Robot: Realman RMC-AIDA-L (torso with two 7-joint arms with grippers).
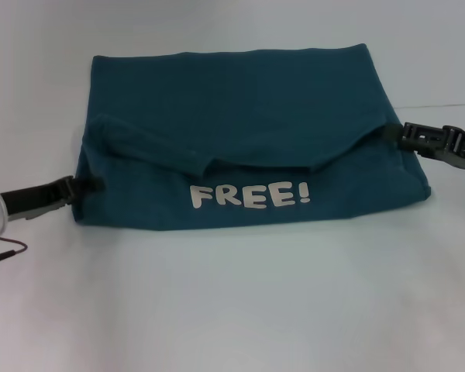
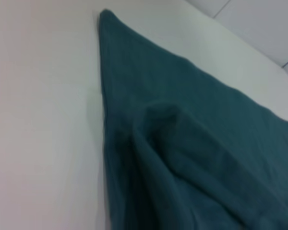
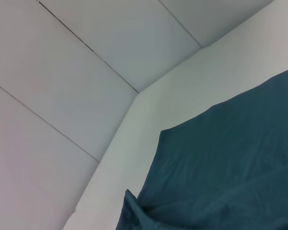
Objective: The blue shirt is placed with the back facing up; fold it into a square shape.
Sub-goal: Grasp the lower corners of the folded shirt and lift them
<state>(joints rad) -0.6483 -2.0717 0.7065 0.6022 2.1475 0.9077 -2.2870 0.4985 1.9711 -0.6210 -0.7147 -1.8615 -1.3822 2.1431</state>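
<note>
The blue shirt (image 1: 248,101) lies folded into a wide block on the white table (image 1: 232,310), with a white "FREE!" print (image 1: 249,195) showing on its near part. An upper layer is folded toward me, and its edge sags across the middle. At the shirt's left edge, my left gripper (image 1: 91,185) is part open at the fabric, which bunches close to the camera in the left wrist view (image 2: 192,158). My right gripper (image 1: 393,132) is open at the right end of the folded layer. The right wrist view shows the shirt (image 3: 230,167) but no fingers.
White tabletop surrounds the shirt on all sides. A thin cable (image 1: 6,249) lies by my left arm near the table's left edge. Wall panels (image 3: 86,57) rise behind the table's far edge.
</note>
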